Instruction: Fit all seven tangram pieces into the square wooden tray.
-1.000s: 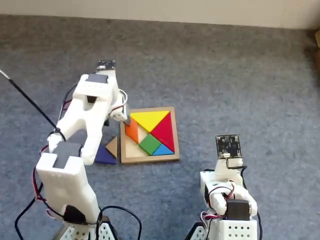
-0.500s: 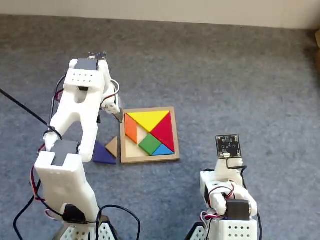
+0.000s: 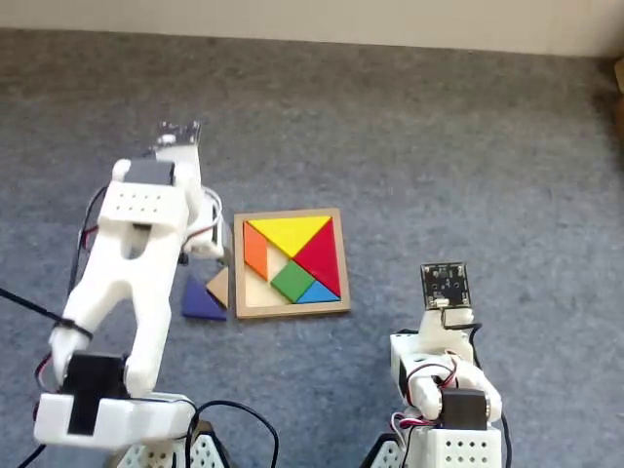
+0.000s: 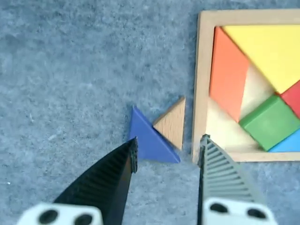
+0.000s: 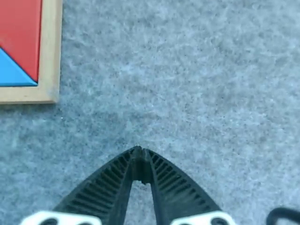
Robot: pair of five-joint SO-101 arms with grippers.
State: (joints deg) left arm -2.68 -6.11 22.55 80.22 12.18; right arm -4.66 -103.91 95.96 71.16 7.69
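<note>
The square wooden tray [image 3: 291,311] lies mid-table and holds a yellow triangle [image 3: 291,233], a red triangle [image 3: 322,256], an orange parallelogram [image 3: 255,252], a green square [image 3: 291,281] and a light blue triangle [image 3: 317,292]. Just outside its left edge lie a dark blue triangle [image 4: 147,140] and a plain wood triangle [image 4: 172,129], touching each other. My left gripper [image 4: 168,146] hangs open above these two, its fingers apart on either side. My right gripper [image 5: 140,155] is shut and empty over bare carpet, off the tray's near right corner [image 5: 49,56].
Grey carpet covers the table all round the tray. The left arm [image 3: 141,244] stands over the area left of the tray; the right arm [image 3: 444,390] stays folded near the front edge. A pale bare patch of tray floor [image 4: 255,91] shows between the orange and green pieces.
The left gripper let go of the orange parallelogram in the tray, then drew back left and toward the front, over the two loose triangles. The right arm has not moved.
</note>
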